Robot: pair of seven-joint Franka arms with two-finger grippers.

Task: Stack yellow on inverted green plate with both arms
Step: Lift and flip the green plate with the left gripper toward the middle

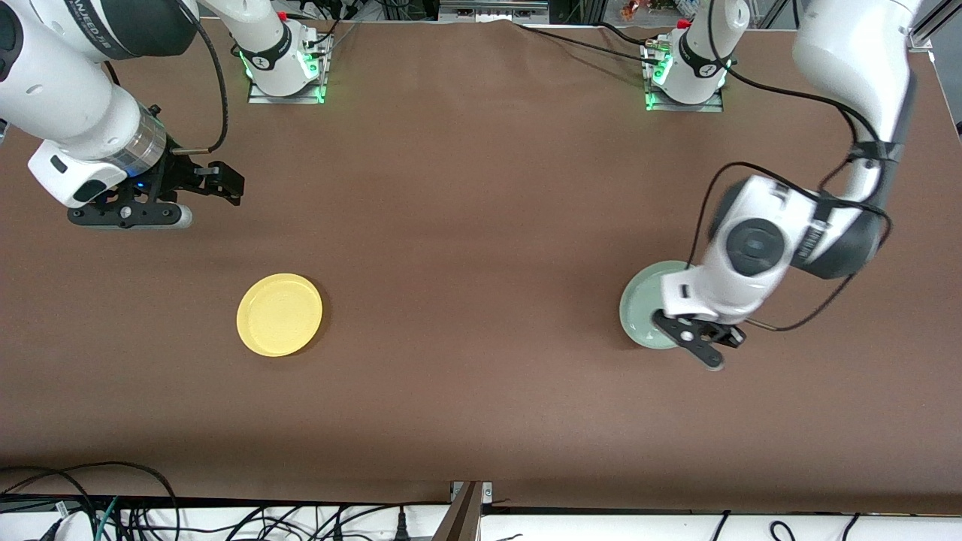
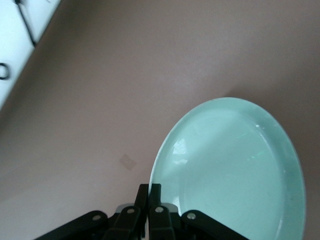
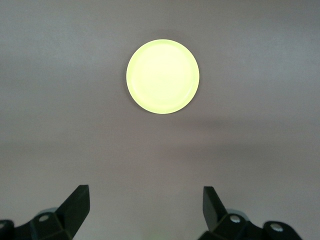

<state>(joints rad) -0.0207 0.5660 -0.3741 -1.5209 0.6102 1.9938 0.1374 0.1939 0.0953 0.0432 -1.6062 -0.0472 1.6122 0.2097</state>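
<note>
The pale green plate (image 1: 645, 306) is held hollow side up above the left arm's end of the table. My left gripper (image 1: 697, 340) is shut on the part of its rim that faces the front camera. In the left wrist view the two black fingers (image 2: 155, 196) pinch the edge of the green plate (image 2: 235, 170). The yellow plate (image 1: 279, 314) rests hollow side up toward the right arm's end. My right gripper (image 1: 225, 183) hangs open over bare table, above and apart from the yellow plate (image 3: 162, 76). Nothing sits between the fingers of the right gripper (image 3: 146, 201).
The brown table (image 1: 481, 225) stretches bare between the two plates. Both arm bases (image 1: 285, 64) stand along the edge farthest from the front camera. Cables (image 1: 113, 503) and a white ledge run below the table's near edge.
</note>
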